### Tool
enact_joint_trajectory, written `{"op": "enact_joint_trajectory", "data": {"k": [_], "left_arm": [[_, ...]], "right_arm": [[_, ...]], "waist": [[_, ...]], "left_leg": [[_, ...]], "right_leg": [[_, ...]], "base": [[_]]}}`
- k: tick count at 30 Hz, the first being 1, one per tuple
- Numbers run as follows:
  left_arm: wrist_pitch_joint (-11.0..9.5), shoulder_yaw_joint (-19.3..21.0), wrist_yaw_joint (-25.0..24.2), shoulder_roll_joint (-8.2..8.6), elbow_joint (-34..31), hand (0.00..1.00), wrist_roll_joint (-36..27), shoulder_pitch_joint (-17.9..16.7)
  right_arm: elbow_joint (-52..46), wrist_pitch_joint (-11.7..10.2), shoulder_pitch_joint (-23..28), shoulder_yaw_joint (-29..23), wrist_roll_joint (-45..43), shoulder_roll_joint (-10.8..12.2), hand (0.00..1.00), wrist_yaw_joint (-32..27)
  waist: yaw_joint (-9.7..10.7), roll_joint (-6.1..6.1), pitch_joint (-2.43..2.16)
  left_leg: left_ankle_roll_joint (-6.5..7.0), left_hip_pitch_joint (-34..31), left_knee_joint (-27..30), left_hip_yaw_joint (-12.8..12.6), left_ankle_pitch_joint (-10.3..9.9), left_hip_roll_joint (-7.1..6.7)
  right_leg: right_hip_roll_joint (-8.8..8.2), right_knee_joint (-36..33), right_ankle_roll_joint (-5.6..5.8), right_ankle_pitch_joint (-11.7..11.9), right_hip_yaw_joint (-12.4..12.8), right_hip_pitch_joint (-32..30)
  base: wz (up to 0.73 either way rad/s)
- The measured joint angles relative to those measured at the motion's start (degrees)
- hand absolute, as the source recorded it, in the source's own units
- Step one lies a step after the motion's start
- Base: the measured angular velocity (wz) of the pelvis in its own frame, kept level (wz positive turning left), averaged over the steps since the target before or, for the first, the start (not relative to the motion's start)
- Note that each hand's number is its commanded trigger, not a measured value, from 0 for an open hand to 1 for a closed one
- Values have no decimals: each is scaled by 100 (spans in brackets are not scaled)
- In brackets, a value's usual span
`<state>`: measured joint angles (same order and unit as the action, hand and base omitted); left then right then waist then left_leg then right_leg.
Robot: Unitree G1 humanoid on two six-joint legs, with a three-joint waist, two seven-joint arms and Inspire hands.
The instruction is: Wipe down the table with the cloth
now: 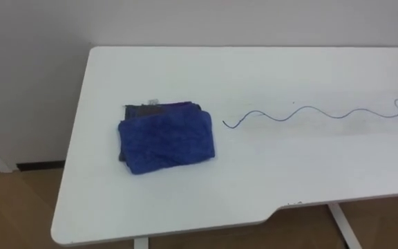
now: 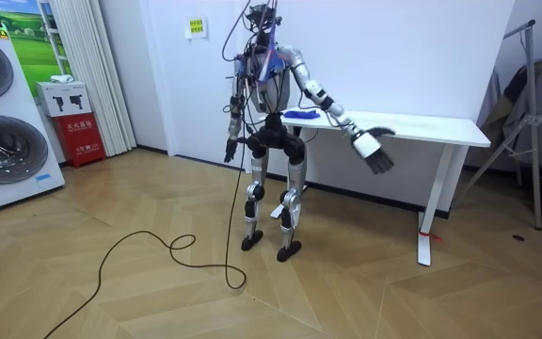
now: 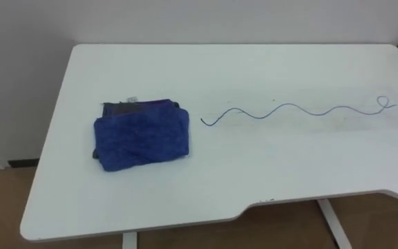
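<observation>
My right hand [image 2: 374, 149] hangs released before the white rectangular table [image 2: 440, 130], with the folded blue terry cloth [image 1: 166, 138] to its left. My left hand [image 2: 230, 151] is not clenched.

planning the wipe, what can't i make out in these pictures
Table: right front corner cut off by the eye views' right edge.
Dark layer under the cloth: mostly covered by it; material unclear.
Line: ink or cord, too thin to tell, eye views.

A white wall [image 2: 422, 56] fills the upper middle of the room view, above a herringbone wood floor [image 2: 440, 292]. At the left edge 2 washing machines [image 2: 3, 151] stand stacked, near a pale curtain [image 2: 83, 66] and a red box [image 2: 81, 127].
</observation>
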<state>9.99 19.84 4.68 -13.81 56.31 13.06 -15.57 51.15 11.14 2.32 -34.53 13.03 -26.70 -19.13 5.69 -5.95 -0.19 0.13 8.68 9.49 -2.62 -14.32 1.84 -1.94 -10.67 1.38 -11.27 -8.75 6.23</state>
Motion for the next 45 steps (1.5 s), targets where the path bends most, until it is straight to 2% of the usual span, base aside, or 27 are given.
{"op": "enact_joint_trajectory", "data": {"k": [1, 2, 3, 4, 6, 8, 9, 11, 12, 15, 17, 18, 21, 24, 26, 28, 30, 33, 37, 40, 42, 45], "left_arm": [[-13, -29, -17, 2, -34, 0, -1, 21], [-45, -98, -32, 0, -60, 0, 3, 12], [-64, -114, -40, 4, -61, 0, 10, -13], [-104, -120, -59, 39, -86, 0, 11, -16], [-211, -221, -79, 53, -117, 0, -3, -12], [-250, -366, -82, 70, -157, 0, -54, -35], [-259, -493, -75, 85, -220, 0, -121, -13], [-260, -631, -67, 93, -219, 0, -128, -18], [-262, -706, -64, 105, -220, 0, -114, -11], [-305, -818, -63, 147, -225, 0, -112, 70], [-301, -949, -36, 146, -239, 0, -163, 53], [-300, -1008, -37, 147, -240, 0, -165, 84], [-311, -1057, -39, 150, -240, 0, -154, 200], [-400, -1233, -52, 150, -240, 0, -167, 320], [-414, -1347, -94, 155, -234, 0, -151, 395], [-419, -1406, -152, 155, -229, 0, -150, 462], [-419, -1457, -271, 157, -217, 0, -115, 515], [-430, -1562, -301, 148, -221, 0, -119, 578], [-546, -1685, -313, 149, -226, 0, -122, 650], [-551, -1834, -322, 100, -226, 0, -117, 811], [-557, -1935, -381, 73, -225, 0, -124, 896], [-561, -2105, -431, 64, -213, 0, -177, 963]], "right_arm": [[-272, -1, -46, 53, -134, 0, 0, -64], [-870, -31, -90, 217, -421, 0, 0, -195], [-1182, -55, -96, 283, -642, 2, 0, -235], [-1837, -90, -95, 421, -1163, 2, 0, -303], [-2960, -263, -130, 700, -1888, 4, 0, -400], [-3763, -318, -71, 955, -2312, 17, 0, -427], [-4271, -315, -49, 1181, -2514, 22, 0, -467], [-4861, -325, -50, 1594, -2970, 24, 0, -475], [-5093, -416, -54, 1761, -3278, 23, 0, -447], [-5522, -498, -202, 2038, -3654, 34, 0, -383], [-5779, -498, -309, 2305, -3788, 69, 0, -360], [-5909, -500, -403, 2511, -3869, 71, 0, -275], [-6040, -531, -648, 2893, -4219, 71, 0, -12], [-6208, -597, -859, 3290, -4504, 134, 0, 172], [-6370, -627, -923, 3662, -4811, 255, 0, 334], [-6393, -658, -923, 3868, -4995, 260, 0, 509], [-6396, -662, -924, 4128, -5335, 260, 0, 772], [-6386, -678, -922, 4450, -5520, 259, 0, 1024], [-6327, -699, -903, 4824, -5920, 266, 0, 1169], [-6259, -668, -903, 5206, -6289, 280, 0, 1405], [-6254, -655, -900, 5428, -6376, 284, 0, 1618], [-6070, -649, -895, 5683, -6645, 307, 0, 1867]], "waist": [[-4, 7, 3], [-14, 84, 2], [-38, 60, 6], [-110, 127, -8], [-174, 181, 6], [-242, 214, 13], [-313, 222, 31], [-403, 210, 39], [-459, 187, 39], [-678, 139, 50], [-766, 146, 57], [-772, 123, 41], [-833, 156, 61], [-965, 237, 43], [-1068, 275, 32], [-1106, 267, 30], [-1218, 256, 33], [-1283, 250, 37], [-1315, 241, 46], [-1342, 180, 66], [-1352, 163, 79], [-1365, 174, 86]], "left_leg": [[0, 0, 1, -9, 0, 0], [0, -8, 8, -37, 0, 4], [0, -11, 9, -54, 0, 5], [0, -18, 14, -121, 0, 14], [-1, -20, 15, -190, 1, 33], [-4, -25, 14, -184, 2, 38], [-6, -32, 10, -187, 4, 39], [-12, -39, 5, -188, 9, 42], [-12, -32, 6, -185, 9, 43], [-12, -70, 2, -176, 8, 40], [-12, -98, 14, -152, 8, 43], [-13, -124, 18, -94, 8, 42], [-14, -146, 18, -28, 9, 43], [-14, -154, 16, 18, 9, 41], [-21, -184, 15, 49, 15, 44], [-24, -210, 15, 128, 17, 44], [-26, -215, 14, 135, 18, 45], [-26, -212, 5, 142, 18, 45], [-26, -219, -14, 143, 18, 46], [-26, -250, -14, 165, 18, 42], [-26, -240, -13, 216, 18, 46], [-24, -150, -14, 451, 20, 59]], "right_leg": [[0, -4, 0, 0, 8, -4], [2, -10, -2, 2, 28, -19], [5, -19, -2, 2, 50, -34], [8, -30, -8, 7, 79, -67], [13, -37, -12, 11, 82, -78], [17, -36, -12, 10, 65, -82], [17, -31, -12, 10, 62, -96], [19, -46, -13, 10, 63, -127], [20, -45, -13, 10, 60, -124], [15, -45, -12, 10, 44, -133], [10, -32, -12, 11, -11, -129], [6, -9, -13, 12, -72, -124], [9, 0, -14, 12, -128, -118], [-3, 0, -13, 12, -246, -109], [-3, 4, -14, 12, -282, -124], [1, 9, -14, 12, -306, -131], [6, 12, -14, 12, -293, -140], [8, 11, -14, 12, -248, -137], [10, 21, -14, 12, -240, -119], [16, 102, -14, 12, -245, -119], [26, 101, -14, 12, -260, -128], [47, 22, -16, 10, -302, -100]], "base": [[-6], [-7], [-15], [-14], [-8], [0], [0], [0], [4], [3], [9], [18], [13], [8], [10], [15], [3], [1], [1], [0], [0], [-1]]}}
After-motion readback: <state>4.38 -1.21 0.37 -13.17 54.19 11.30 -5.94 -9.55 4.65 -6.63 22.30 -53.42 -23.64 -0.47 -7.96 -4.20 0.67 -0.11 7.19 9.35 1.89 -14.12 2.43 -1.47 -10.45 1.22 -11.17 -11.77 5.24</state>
